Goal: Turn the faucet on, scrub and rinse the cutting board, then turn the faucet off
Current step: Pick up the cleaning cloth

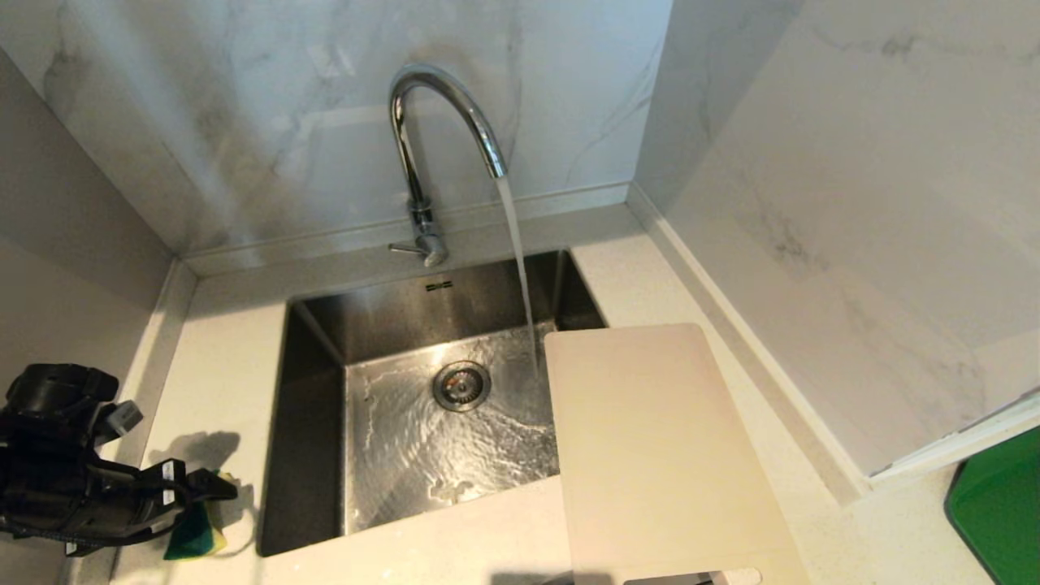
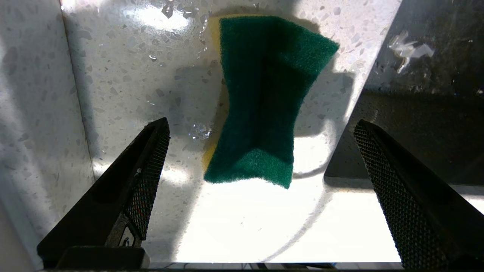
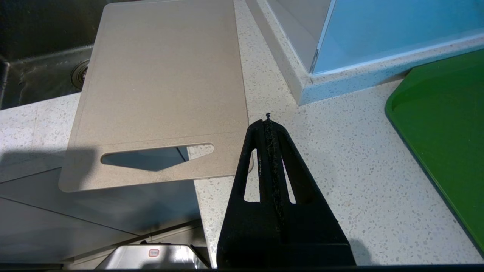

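Water runs from the faucet [image 1: 443, 122] as your left end effector [image 2: 261, 151], spread wide, hovers over the sponge [image 2: 264, 98] for pickup. The cutting board [image 1: 650, 439] overhangs the sink [image 1: 309, 422]; your right end effector [image 3: 268, 120] waits pressed together.

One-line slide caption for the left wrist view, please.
Open left tool poised above a green-and-yellow sponge lying on the wet speckled countertop beside the sink.
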Available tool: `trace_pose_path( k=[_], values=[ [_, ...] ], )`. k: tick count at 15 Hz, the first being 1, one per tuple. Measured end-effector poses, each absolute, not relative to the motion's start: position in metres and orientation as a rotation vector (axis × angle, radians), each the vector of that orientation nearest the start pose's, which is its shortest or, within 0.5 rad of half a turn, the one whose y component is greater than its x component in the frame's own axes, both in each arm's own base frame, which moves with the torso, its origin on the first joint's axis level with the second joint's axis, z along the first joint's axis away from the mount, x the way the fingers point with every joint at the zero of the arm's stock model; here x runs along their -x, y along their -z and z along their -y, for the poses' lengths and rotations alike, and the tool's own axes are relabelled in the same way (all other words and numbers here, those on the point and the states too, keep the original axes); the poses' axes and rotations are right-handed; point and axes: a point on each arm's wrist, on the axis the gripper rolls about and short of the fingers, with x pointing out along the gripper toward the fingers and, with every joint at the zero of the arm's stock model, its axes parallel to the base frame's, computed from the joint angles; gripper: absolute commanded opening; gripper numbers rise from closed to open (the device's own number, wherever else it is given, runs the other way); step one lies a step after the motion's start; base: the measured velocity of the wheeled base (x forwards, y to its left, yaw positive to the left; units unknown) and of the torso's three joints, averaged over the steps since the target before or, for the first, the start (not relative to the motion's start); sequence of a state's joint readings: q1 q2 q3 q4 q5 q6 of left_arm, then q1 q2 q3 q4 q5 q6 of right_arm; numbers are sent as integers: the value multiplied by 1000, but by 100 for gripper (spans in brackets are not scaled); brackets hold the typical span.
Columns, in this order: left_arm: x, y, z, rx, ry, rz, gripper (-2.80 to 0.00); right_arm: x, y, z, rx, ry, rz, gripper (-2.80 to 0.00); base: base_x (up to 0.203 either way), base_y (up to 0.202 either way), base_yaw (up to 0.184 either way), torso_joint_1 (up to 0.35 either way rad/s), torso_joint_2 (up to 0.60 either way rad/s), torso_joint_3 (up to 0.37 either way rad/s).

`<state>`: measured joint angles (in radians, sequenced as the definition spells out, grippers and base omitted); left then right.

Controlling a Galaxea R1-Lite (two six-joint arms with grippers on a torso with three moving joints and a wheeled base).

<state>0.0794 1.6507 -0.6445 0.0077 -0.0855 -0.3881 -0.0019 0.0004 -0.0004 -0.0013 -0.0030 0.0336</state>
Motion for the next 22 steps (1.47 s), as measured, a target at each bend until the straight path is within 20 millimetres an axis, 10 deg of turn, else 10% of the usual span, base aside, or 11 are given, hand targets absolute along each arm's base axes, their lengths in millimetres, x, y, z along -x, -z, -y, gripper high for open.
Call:
trace_pose_path(
  k=[19, 20, 22],
  values=[
    [-246, -94, -19, 444, -204, -1039, 0, 23, -76, 0, -34, 6, 1, -280, 0, 0, 0, 0, 0, 0],
    [-246, -94, -19, 444, -203, -1040, -280, 23, -76, 0, -34, 5, 1, -280, 0, 0, 0, 0, 0, 0],
    [-246, -94, -19, 444, -202, -1041, -280, 23, -76, 0, -34, 5, 1, -280, 0, 0, 0, 0, 0, 0]
  ],
)
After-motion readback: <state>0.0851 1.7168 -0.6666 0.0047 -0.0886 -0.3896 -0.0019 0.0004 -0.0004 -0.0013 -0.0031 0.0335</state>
